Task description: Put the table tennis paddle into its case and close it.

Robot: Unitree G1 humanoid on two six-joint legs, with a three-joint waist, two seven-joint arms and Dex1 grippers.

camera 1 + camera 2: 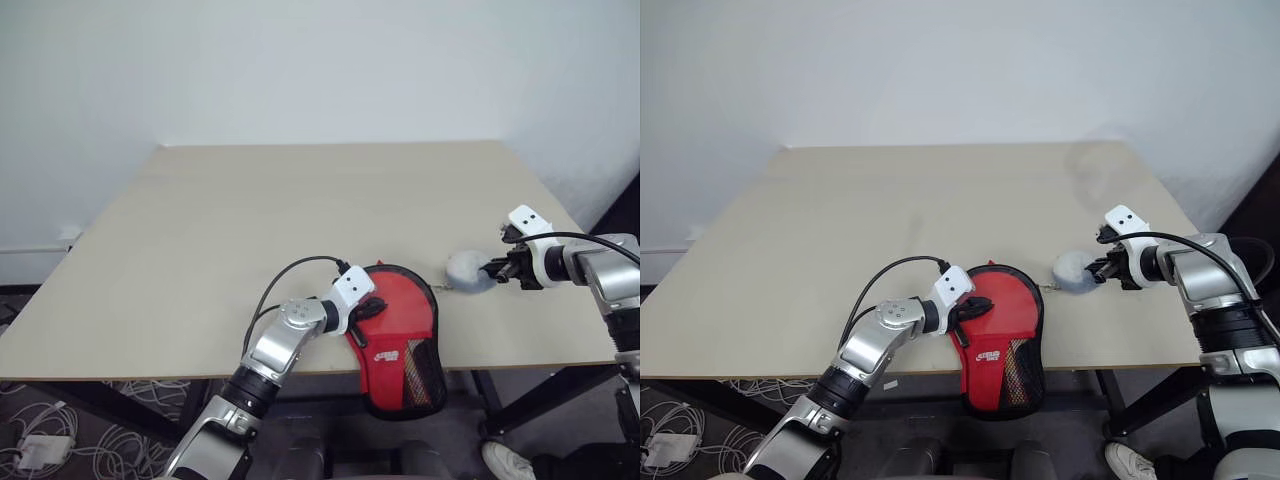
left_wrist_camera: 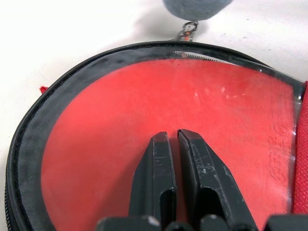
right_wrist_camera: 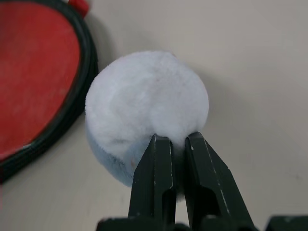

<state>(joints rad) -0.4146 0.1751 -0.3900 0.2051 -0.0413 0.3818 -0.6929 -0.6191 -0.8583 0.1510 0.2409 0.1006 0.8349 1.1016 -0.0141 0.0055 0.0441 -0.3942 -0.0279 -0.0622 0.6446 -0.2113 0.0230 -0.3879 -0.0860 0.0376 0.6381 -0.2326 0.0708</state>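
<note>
The red case (image 1: 400, 310) with black edging lies at the table's front edge, and its mesh-pocket end (image 1: 422, 375) hangs over the edge. My left gripper (image 2: 172, 134) is shut, with its tips down on a glossy red face (image 2: 120, 144) inside the edging. I cannot tell whether that face is the paddle or the case's cover. A short run of zip teeth (image 2: 202, 57) shows at the rim. Right of the case, my right gripper (image 3: 177, 137) is shut on a white fluffy ball (image 3: 144, 96) that hangs from the zip pull (image 2: 189, 30).
The beige table (image 1: 300, 200) stretches back to a white wall. Cables lie on the floor at the lower left (image 1: 40, 445). A shoe (image 1: 505, 462) shows on the floor under the table's right front corner.
</note>
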